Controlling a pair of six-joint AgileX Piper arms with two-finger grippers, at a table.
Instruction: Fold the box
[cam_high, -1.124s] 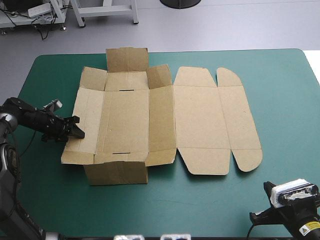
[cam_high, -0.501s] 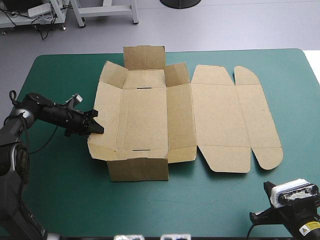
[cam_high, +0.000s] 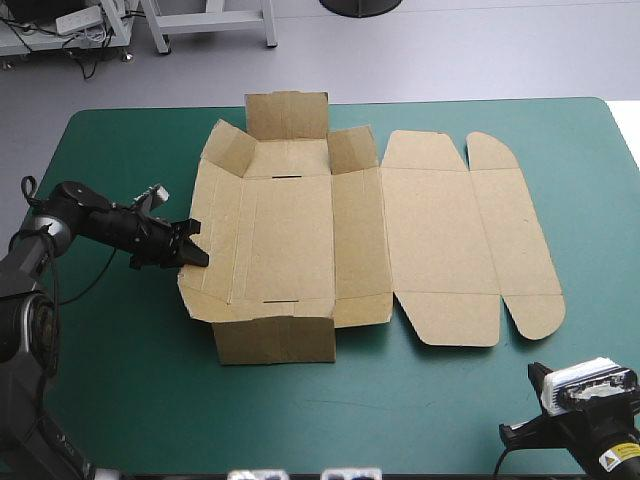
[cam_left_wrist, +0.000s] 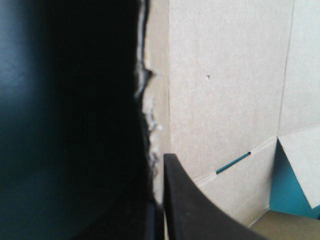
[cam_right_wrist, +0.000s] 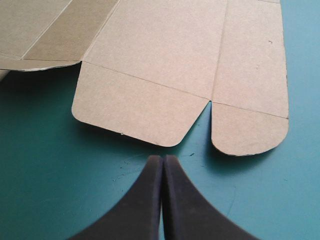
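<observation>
- The brown box (cam_high: 330, 235) lies open near the middle of the teal-green surface (cam_high: 120, 380). Its tray part is at 9 o'clock with low walls partly raised, and its lid panels lie flat toward 3 o'clock.
- The left fingers (cam_high: 188, 250) are clamped on the box's 9 o'clock edge, with the board's rim pinched between them.
- The right fingers (cam_right_wrist: 159, 167), at the surface's 5 o'clock corner, are pressed together in one point and hold nothing. The lid's two rounded flaps lie ahead of them.
</observation>
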